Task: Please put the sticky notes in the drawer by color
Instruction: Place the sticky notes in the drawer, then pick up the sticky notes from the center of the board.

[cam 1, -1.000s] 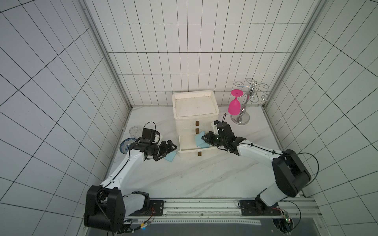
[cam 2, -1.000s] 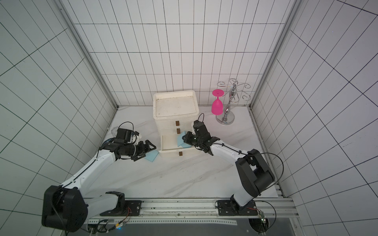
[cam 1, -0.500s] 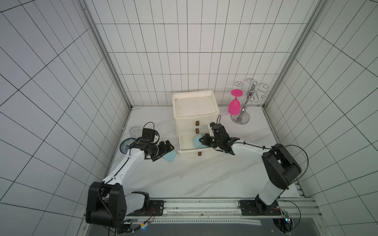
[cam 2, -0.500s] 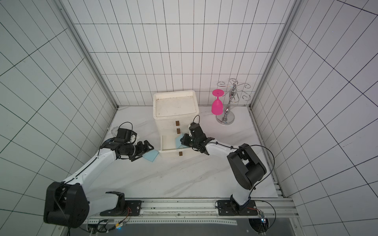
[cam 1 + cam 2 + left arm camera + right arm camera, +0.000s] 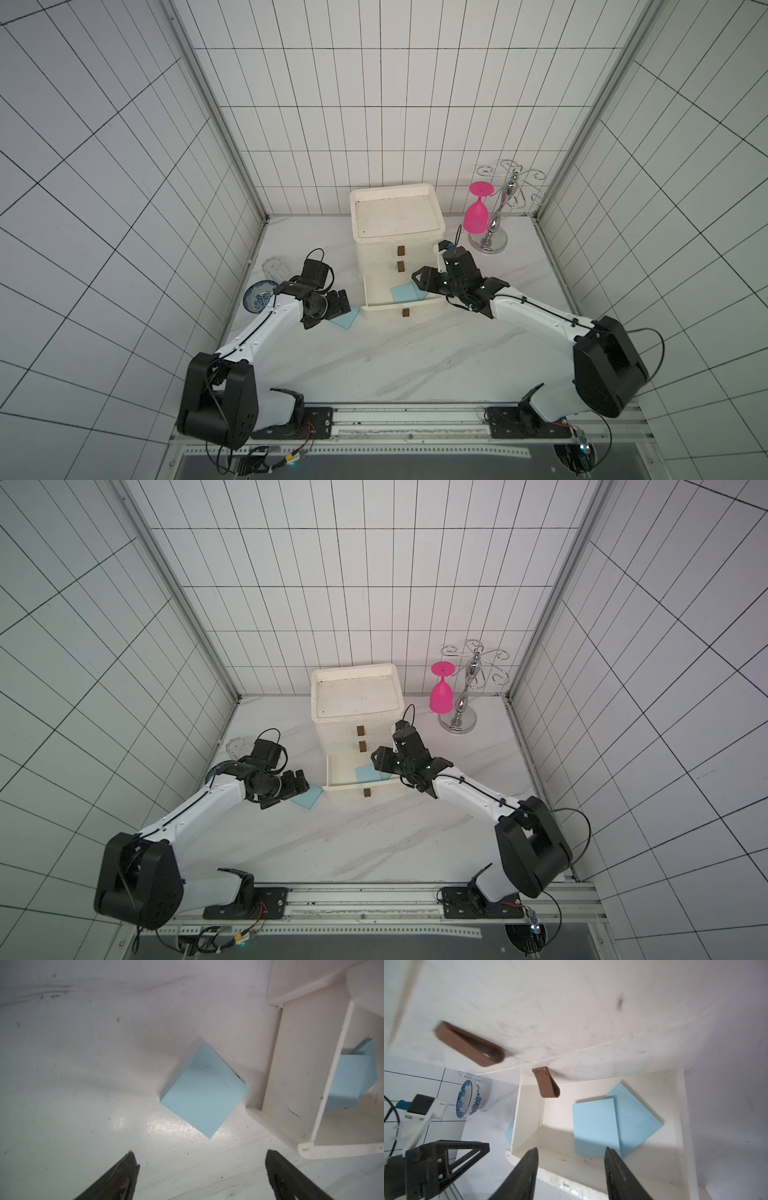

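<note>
The drawer (image 5: 397, 216) is an off-white chest of three at the back centre, and its bottom drawer (image 5: 403, 309) is pulled out. Two light blue sticky notes (image 5: 593, 1126) (image 5: 639, 1118) lie overlapping inside it, seen in a top view as a blue patch (image 5: 405, 294). A third light blue sticky note (image 5: 204, 1093) lies flat on the table just left of the open drawer. My left gripper (image 5: 200, 1152) hangs open a little short of that note, holding nothing. My right gripper (image 5: 572, 1148) is open over the drawer's front rim, with nothing between its fingers.
A blue-and-white bowl (image 5: 257, 295) and a clear glass (image 5: 273, 269) stand at the left wall behind my left arm. A pink wine glass (image 5: 476, 214) hangs on a chrome rack (image 5: 496, 232) to the right of the chest.
My right gripper has opened and let go of a light blue note, which now lies in the bottom drawer. The left arm has moved down and sideways a little.
</note>
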{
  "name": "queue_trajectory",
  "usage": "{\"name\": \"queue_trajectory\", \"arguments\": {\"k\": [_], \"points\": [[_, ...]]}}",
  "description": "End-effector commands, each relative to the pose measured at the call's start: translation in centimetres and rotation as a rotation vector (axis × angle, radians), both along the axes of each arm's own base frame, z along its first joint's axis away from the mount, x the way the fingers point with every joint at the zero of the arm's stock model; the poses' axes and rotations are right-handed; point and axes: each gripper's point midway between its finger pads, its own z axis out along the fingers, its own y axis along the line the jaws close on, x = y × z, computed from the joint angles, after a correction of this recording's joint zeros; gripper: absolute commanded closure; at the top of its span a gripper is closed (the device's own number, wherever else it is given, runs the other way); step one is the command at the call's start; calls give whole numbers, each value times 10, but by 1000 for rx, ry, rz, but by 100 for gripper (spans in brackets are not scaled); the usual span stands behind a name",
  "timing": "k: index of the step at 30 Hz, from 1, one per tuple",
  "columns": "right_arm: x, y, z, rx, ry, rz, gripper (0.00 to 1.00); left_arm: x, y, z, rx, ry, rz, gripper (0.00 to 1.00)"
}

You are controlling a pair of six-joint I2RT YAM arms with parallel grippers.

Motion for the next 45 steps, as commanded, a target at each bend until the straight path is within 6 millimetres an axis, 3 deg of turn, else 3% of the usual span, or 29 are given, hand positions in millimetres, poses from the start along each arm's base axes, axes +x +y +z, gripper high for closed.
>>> {"name": "queue_trajectory", "arguments": {"k": [1, 5, 11, 16, 28, 40, 45], "points": [[-10, -27, -1, -85, -23, -21, 43, 6, 0, -4, 104, -10, -62, 2], [-20, -42, 10, -73, -45, -34, 43, 8, -10, -15, 165, 12, -122, 2], [-29, -57, 4, -74, -39, -52, 43, 19, -5, -31, 230, -17, -122, 2], [-33, -65, 2, -74, -38, -63, 43, 30, -13, -31, 218, -60, -178, 2], [-34, -69, -4, -74, -21, -70, 43, 38, -21, -45, 246, -4, -262, 2], [-35, -71, -3, -78, -19, -73, 43, 48, -14, -68, 333, 102, -267, 2], [-36, -72, -4, -80, -19, -73, 43, 47, -2, -72, 374, 131, -251, 2]]}}
